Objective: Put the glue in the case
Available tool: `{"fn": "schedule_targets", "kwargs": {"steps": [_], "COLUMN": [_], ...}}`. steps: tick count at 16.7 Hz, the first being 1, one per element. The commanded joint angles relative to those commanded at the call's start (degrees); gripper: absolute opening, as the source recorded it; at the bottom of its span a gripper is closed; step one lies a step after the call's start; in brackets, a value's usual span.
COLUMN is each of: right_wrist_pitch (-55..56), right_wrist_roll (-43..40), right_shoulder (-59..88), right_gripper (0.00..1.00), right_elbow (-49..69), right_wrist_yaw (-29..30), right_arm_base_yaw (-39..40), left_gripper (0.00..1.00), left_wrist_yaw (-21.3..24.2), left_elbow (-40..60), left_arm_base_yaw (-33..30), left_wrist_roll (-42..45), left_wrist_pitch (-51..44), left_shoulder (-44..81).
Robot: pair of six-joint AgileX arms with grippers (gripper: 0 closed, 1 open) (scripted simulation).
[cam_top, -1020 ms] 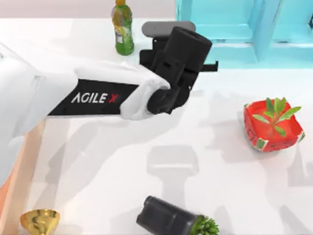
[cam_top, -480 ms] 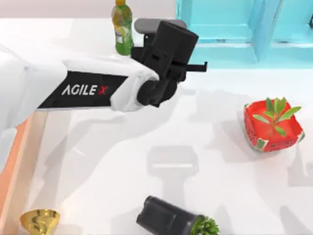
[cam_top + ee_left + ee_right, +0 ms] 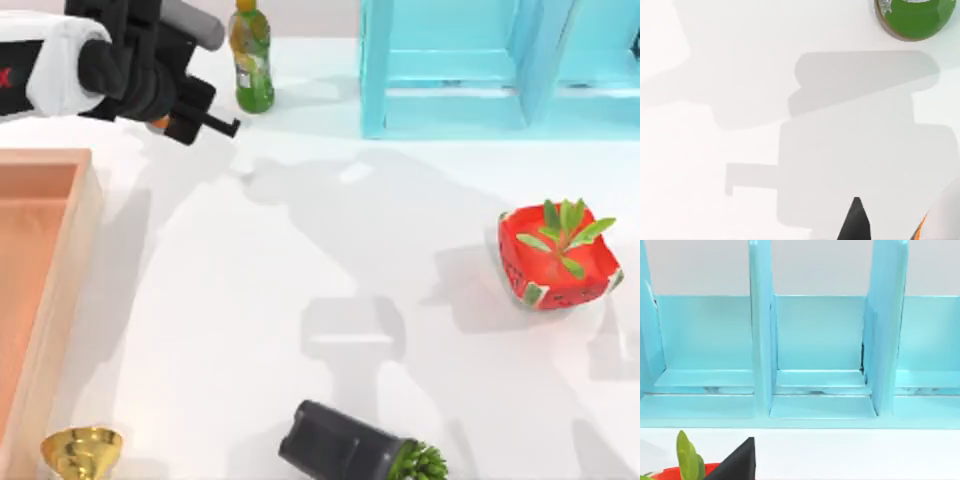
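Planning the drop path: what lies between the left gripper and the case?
In the top view, bare white table lies between the left gripper and the case, which sits just below it at the table's left edge.

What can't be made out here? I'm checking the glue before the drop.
Glue: top view, mostly hidden under left gripper; left wrist view, cut by edge.
Case: top view, cut by left edge.
Right gripper, facing shelf: right wrist view, cut by edge.

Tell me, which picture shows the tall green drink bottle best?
The top view: the green drink bottle stands nearly whole there, its cap cut by the top edge, at the table's far edge beside the left tool. The left wrist view catches just its round green bottom.
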Motion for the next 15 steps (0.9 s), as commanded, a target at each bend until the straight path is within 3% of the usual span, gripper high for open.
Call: {"fn": "schedule_targets", "kwargs": {"steps": [10, 15], "right_wrist_pitch": [0.0, 0.0], "right_wrist_roll": [0.0, 0.0], "right_shoulder": [0.0, 0.0], "right_gripper": [1.00, 1.00], "right_elbow": [0.0, 0.0], "right_wrist_yaw": [0.0, 0.0], "right_arm_base_yaw": [0.0, 0.0], "left_gripper": [0.00, 0.00], "left_wrist_yaw": [44.3, 60.9], "left_elbow": [-5.0, -11.9], "left_arm_base_yaw": [42.7, 59.8], "left_wrist_roll": [62.1, 83.1], "left_wrist_pitch": [-31.9, -45.3], "left_shoulder": [-7.6, -9.3]}}
